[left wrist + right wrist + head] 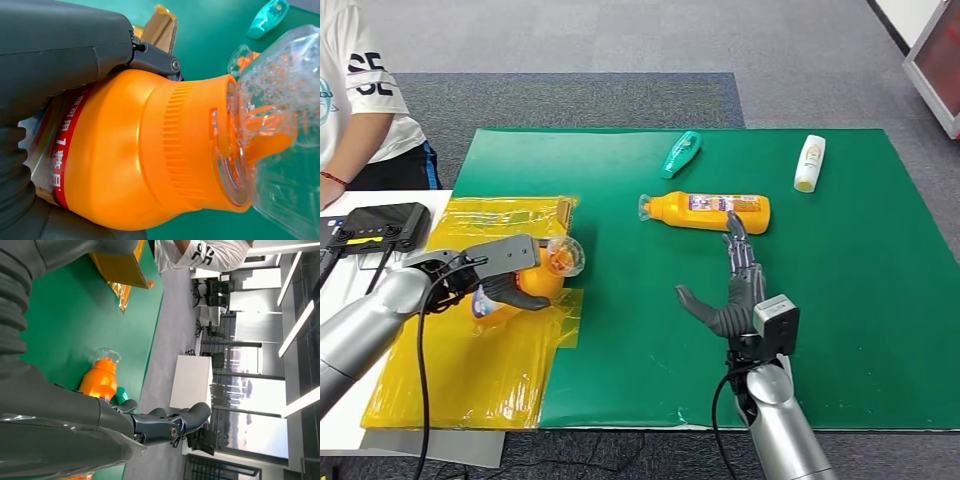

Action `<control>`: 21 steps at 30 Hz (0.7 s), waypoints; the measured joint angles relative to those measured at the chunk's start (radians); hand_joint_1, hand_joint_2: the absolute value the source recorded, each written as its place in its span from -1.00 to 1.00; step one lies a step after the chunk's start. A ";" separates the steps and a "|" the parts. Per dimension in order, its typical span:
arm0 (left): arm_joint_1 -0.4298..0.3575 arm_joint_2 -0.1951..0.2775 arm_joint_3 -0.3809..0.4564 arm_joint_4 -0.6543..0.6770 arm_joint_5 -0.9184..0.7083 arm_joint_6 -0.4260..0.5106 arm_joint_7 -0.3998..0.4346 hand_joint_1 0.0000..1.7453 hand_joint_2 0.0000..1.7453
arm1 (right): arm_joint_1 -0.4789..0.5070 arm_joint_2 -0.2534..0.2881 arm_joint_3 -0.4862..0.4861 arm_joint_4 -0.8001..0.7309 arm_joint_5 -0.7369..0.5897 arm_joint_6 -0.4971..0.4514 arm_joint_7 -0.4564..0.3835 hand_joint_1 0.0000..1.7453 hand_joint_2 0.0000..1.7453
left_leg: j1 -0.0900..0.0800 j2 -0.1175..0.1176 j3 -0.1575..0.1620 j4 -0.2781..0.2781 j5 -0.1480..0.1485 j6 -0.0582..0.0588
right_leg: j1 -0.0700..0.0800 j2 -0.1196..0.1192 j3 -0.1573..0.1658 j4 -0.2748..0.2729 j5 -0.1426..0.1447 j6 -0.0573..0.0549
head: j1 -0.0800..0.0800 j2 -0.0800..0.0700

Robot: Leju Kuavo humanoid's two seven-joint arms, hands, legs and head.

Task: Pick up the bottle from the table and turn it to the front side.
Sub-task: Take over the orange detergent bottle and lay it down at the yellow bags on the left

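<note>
The bottle point(539, 277), orange with a clear cap, is gripped around its body by the left hand point(482, 272) and held on its side over the yellow plastic sheet point(471, 370) at the table's point(848, 300) left end, cap pointing toward the middle. The right hand point(733, 290) is empty, fingers spread, hovering over the green mat just short of a second orange bottle point(709, 211) lying flat. Farther back lie a teal bottle point(680, 154) and a white bottle point(810, 163). A person point(358, 100) sits at the far left.
</note>
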 joint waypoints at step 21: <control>-0.025 -0.031 -0.027 0.106 -0.129 -0.027 0.040 1.00 1.00 | -0.001 0.000 0.018 0.000 0.005 -0.005 0.002 -1.00 1.00 | 0.000 0.000 0.000 0.000 0.001 -0.001 | 0.000 0.000 0.000 0.000 0.001 -0.001 | 0.000 0.000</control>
